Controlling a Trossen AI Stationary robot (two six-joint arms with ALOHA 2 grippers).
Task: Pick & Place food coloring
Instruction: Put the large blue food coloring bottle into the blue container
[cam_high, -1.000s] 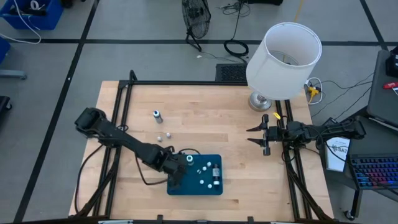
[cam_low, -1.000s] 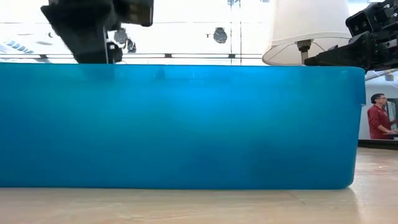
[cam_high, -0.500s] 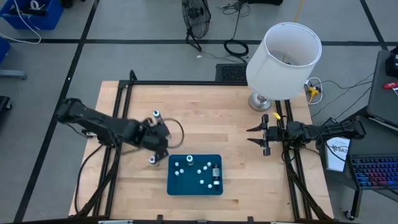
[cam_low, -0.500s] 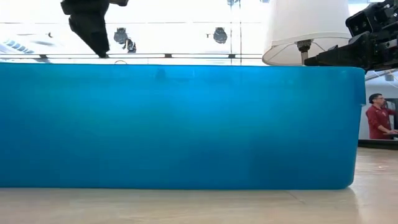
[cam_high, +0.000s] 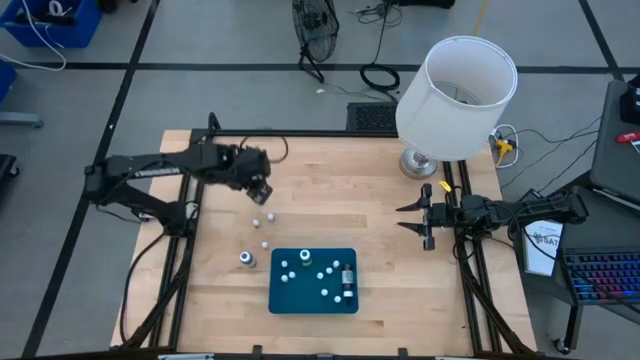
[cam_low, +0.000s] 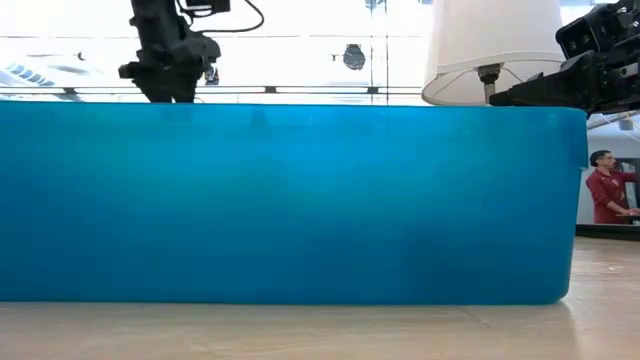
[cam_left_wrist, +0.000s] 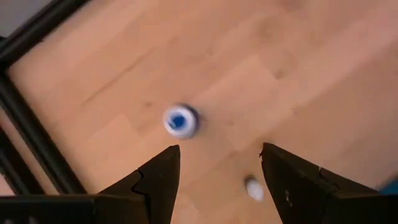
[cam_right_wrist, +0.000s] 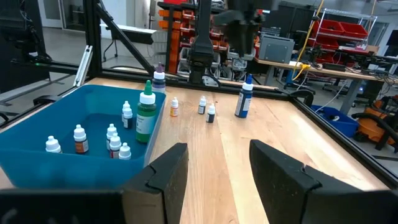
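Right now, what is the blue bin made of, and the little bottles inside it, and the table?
The blue bin looks like smooth plastic: one even colour with a soft sheen and rounded walls. The little bottles seem plastic too, with pale caps, though glass cannot be ruled out. The table looks like light wood, matte, with narrow plank strips and grain showing.

Overhead looks down; low view pressed against tray (cam_low: 300, 200).

Both arms are showing as matte black, jointed tubes with black cables looping alongside. The left pincer (cam_high: 262, 193) is ending in two dark, wedge-shaped fingers (cam_left_wrist: 155, 180); the right pincer (cam_high: 422, 222) is carrying the same blunt black fingers (cam_right_wrist: 168, 177).
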